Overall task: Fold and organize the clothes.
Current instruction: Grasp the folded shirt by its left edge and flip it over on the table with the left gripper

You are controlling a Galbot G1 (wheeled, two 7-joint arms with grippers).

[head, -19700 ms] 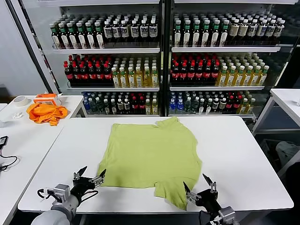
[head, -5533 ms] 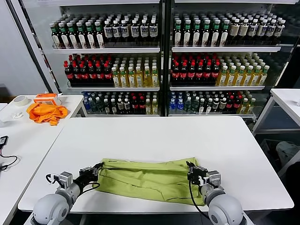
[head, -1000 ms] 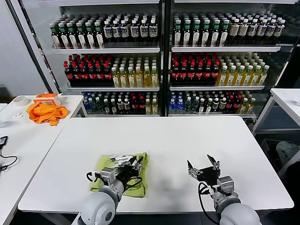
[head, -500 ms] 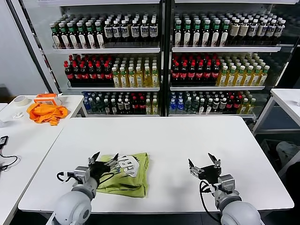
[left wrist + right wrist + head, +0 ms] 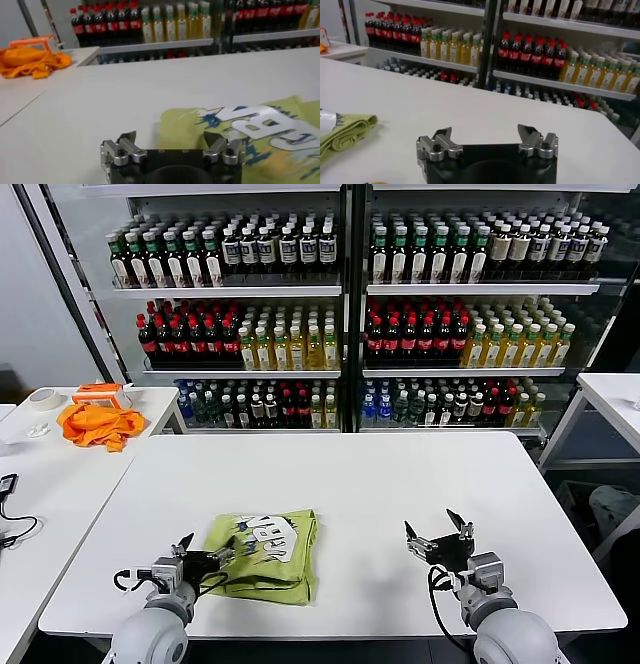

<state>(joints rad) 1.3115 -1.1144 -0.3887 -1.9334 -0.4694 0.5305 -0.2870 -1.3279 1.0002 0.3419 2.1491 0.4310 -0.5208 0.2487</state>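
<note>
T-shirt (image 5: 264, 554) lies folded on the bench (image 5: 400, 484), graphic up. Left hand (image 5: 201, 560), fingers spread and empty, sits at its near-left edge; right hand (image 5: 439, 538) is open, well apart. Risk: a left fingertip snagging and disturbing the fold. Print lettering unreadable.

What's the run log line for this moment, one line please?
lime yellow-green cotton T-shirt: folded, white graphic up, on white table | left gripper: open, beside shirt | right gripper: open, apart
</note>
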